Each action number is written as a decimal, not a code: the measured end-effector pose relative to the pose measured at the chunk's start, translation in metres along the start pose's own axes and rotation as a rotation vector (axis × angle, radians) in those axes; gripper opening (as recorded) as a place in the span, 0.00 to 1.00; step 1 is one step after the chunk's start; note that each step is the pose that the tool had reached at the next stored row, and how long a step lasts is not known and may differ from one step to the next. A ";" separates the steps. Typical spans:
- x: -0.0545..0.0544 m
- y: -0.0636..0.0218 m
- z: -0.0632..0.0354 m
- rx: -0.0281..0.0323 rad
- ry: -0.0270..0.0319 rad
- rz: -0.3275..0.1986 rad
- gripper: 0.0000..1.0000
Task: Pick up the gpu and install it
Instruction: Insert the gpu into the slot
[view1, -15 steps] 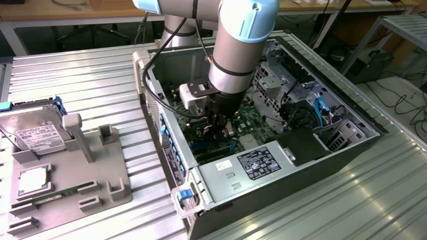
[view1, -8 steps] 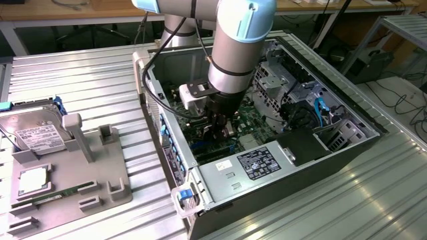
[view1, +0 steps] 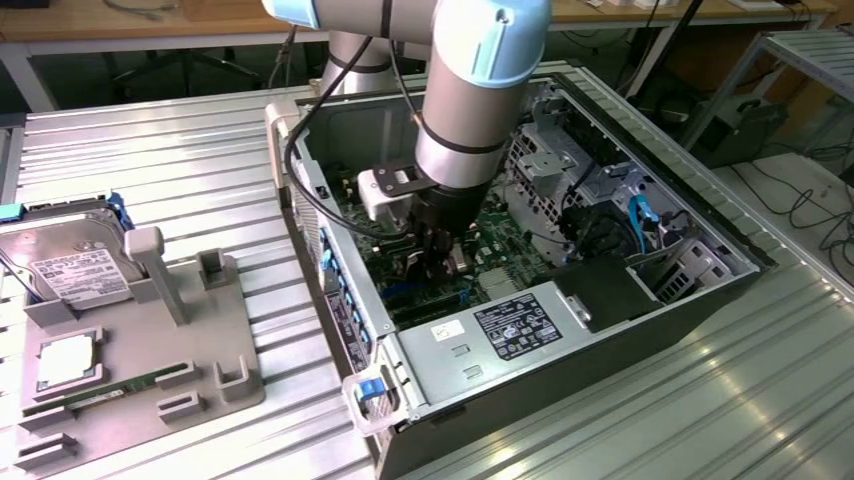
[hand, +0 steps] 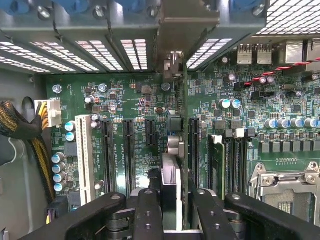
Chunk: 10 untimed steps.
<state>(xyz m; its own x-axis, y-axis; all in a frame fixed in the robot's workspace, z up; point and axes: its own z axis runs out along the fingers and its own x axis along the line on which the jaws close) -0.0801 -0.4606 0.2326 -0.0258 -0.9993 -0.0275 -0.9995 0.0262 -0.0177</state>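
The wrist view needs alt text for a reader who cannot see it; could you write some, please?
The gripper holds the gpu edge-on above the green motherboard, among its black expansion slots. An empty processor socket sits alongside.

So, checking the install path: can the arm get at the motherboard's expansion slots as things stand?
Probably yes: the case is open, the end effector holds the gpu edge-on right above the slots, and the cable bundle lies off to one side.
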 end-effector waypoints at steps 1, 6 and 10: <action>0.000 0.0001 0.0006 0.0000 0.0000 0.000 0.28; 0.000 0.0003 0.0033 -0.0001 0.0001 0.000 0.28; 0.000 0.0004 0.0034 0.0000 0.0000 0.000 0.28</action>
<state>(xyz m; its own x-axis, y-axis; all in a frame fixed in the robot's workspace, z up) -0.0804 -0.4605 0.2292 -0.0258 -0.9993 -0.0276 -0.9995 0.0263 -0.0177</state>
